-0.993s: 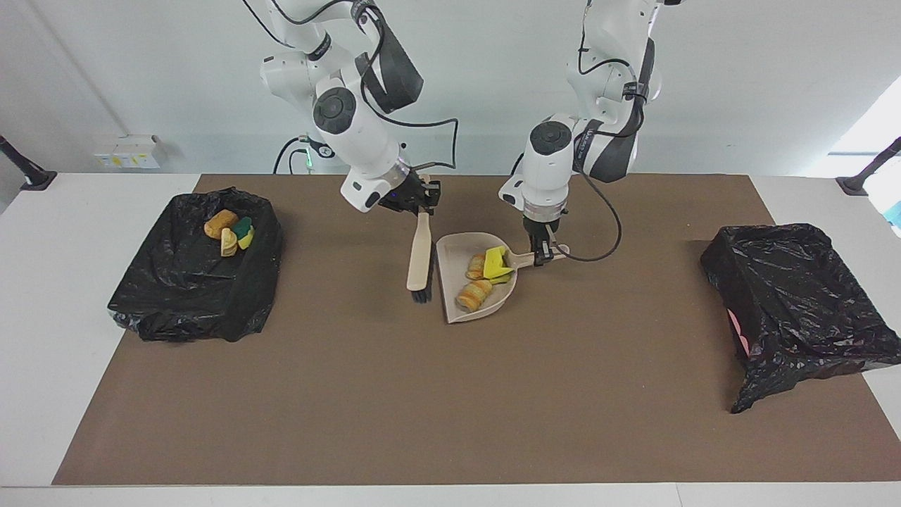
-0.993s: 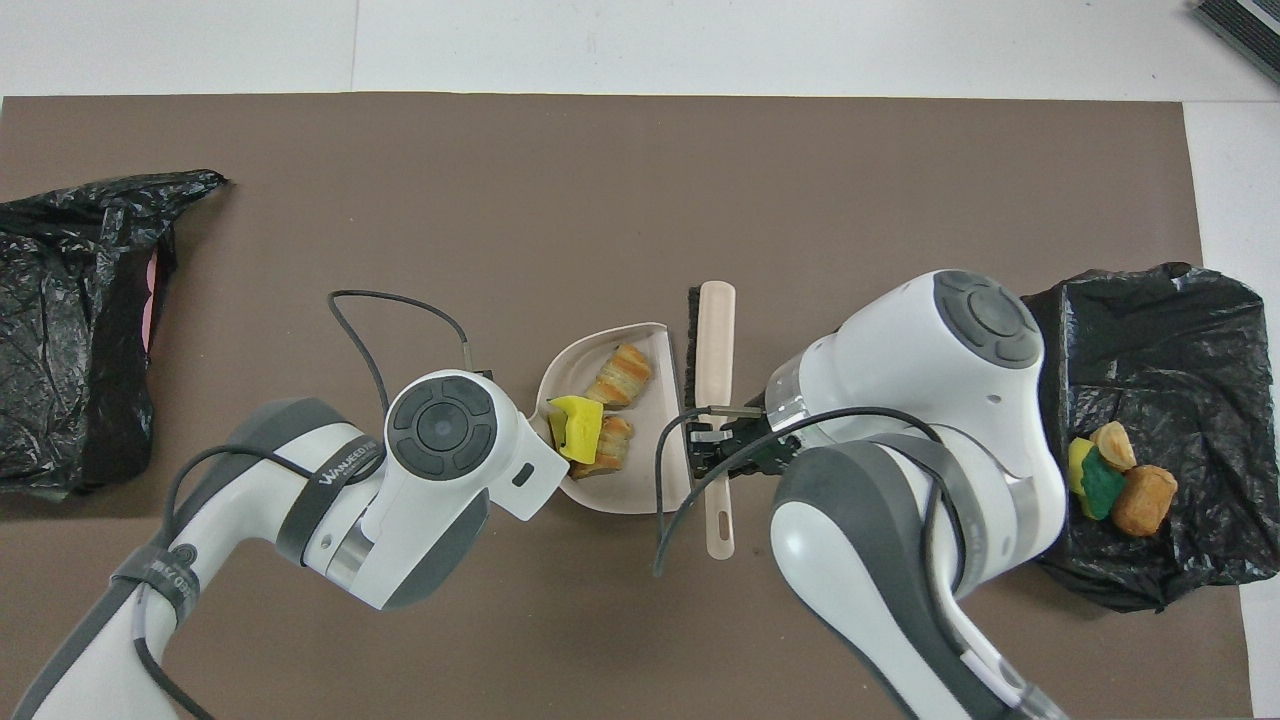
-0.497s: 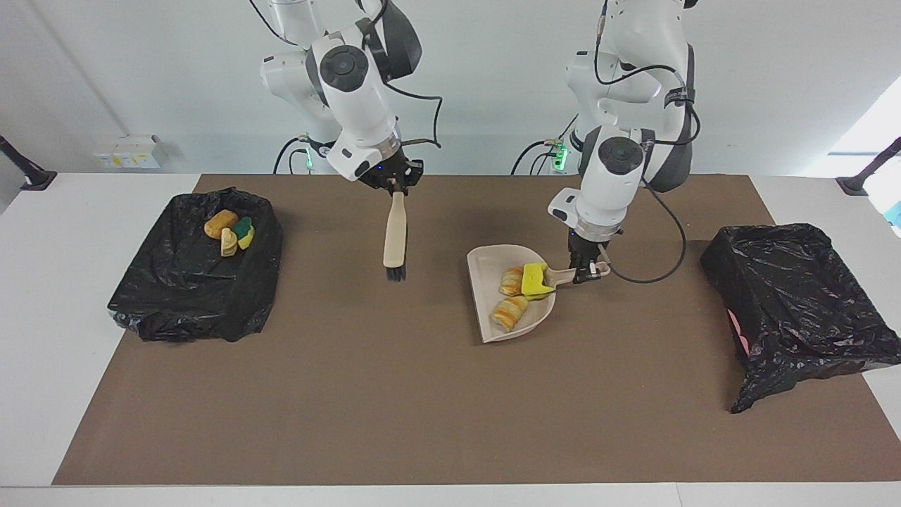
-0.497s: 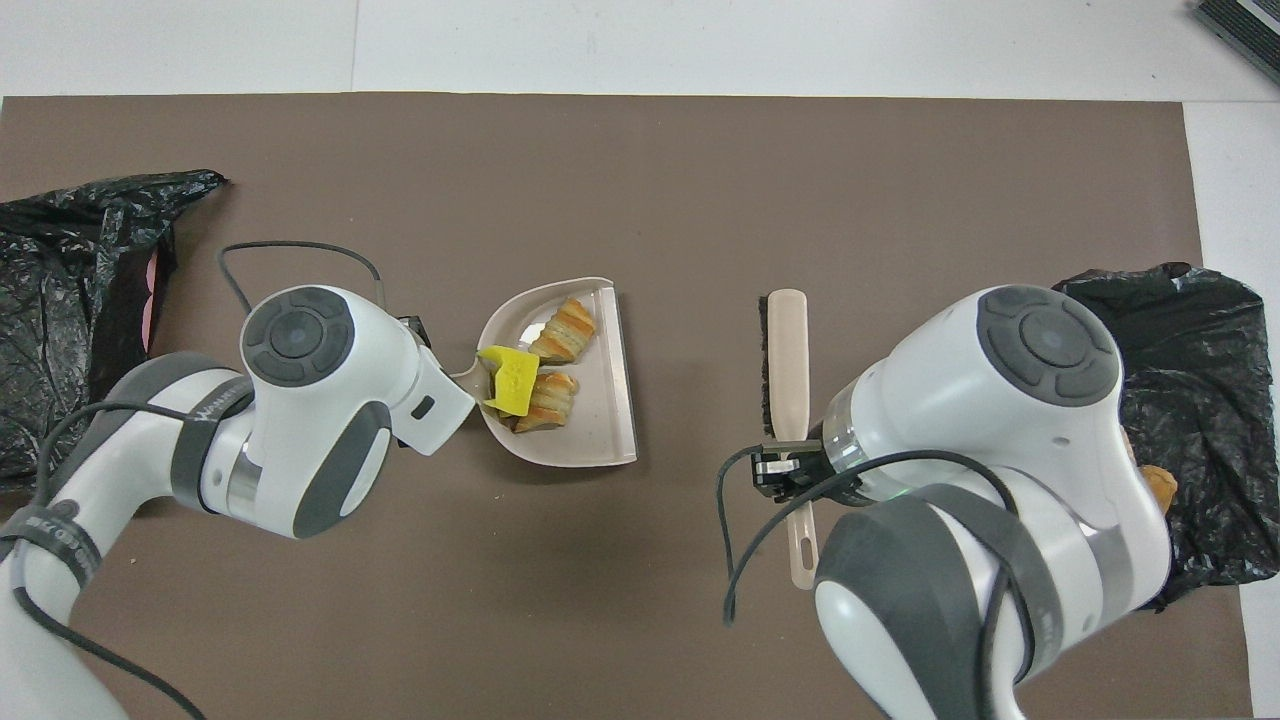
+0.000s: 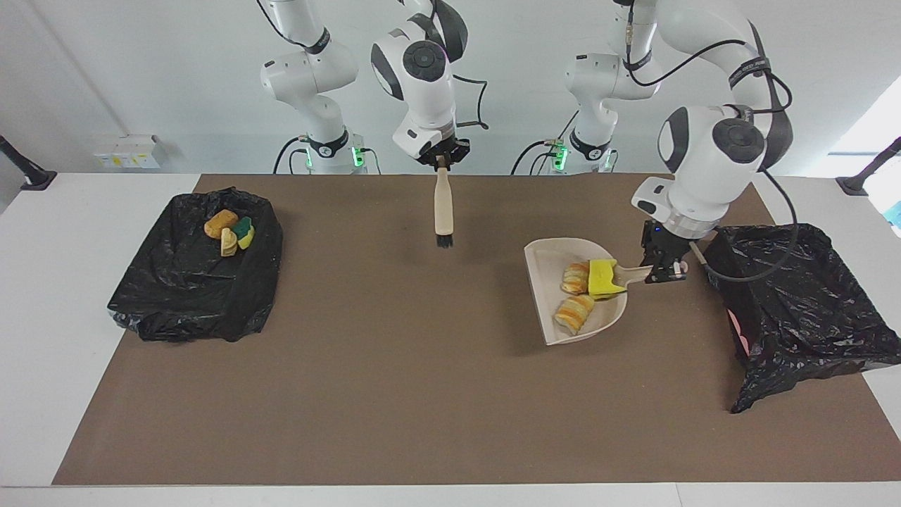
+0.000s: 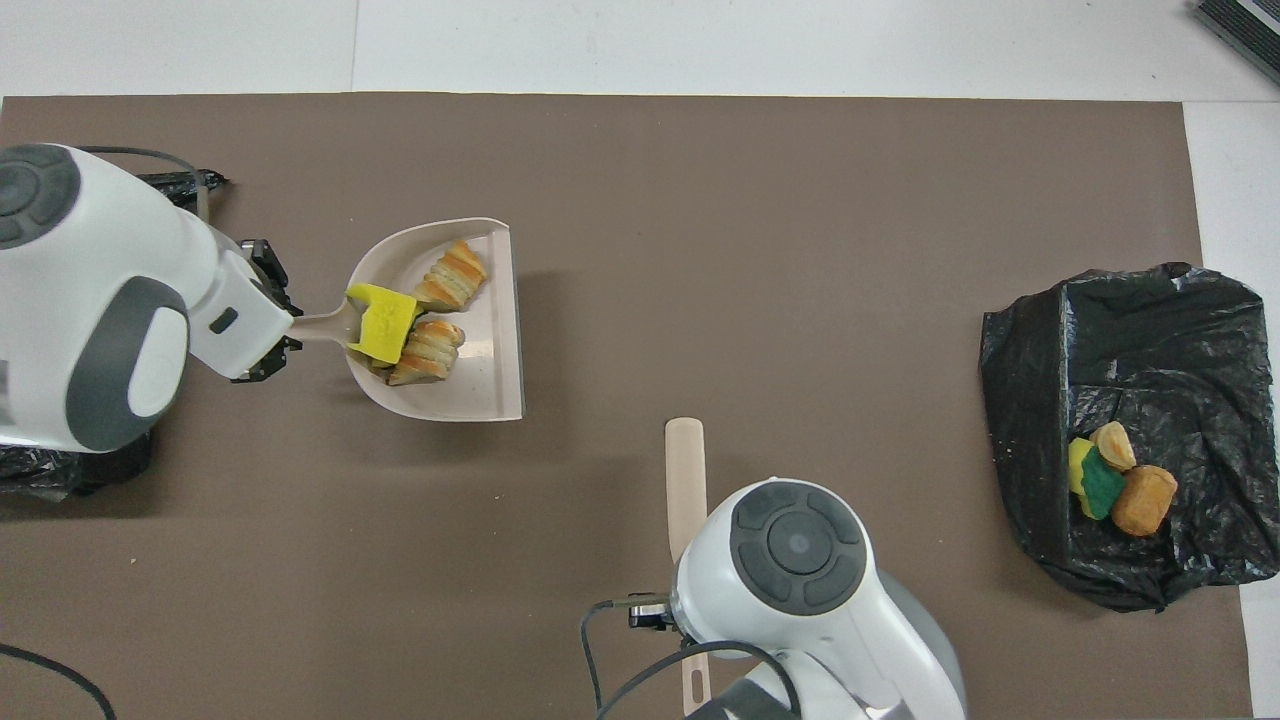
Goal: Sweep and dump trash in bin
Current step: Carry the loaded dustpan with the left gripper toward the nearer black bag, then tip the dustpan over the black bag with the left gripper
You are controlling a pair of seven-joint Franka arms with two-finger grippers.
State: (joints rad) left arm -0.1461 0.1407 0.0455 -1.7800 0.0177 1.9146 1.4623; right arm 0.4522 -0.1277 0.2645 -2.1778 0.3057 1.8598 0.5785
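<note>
Left gripper (image 5: 662, 271) clamped on dustpan (image 5: 556, 310) handle, three trash scraps (image 5: 588, 289) aboard, beside black bin (image 5: 795, 303) | right gripper (image 5: 441, 160) clamped on hanging brush (image 5: 443, 211) | sweeping seemingly done; dump left.

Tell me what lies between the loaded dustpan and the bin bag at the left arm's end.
Only the left gripper clamping the dustpan handle; beside it the bin bag begins, seen in the facing view.

beige dustpan (image 5: 563, 310), yellow sponge (image 5: 603, 277), orange-striped lumps (image 5: 574, 313), black bin bags (image 5: 795, 296).
</note>
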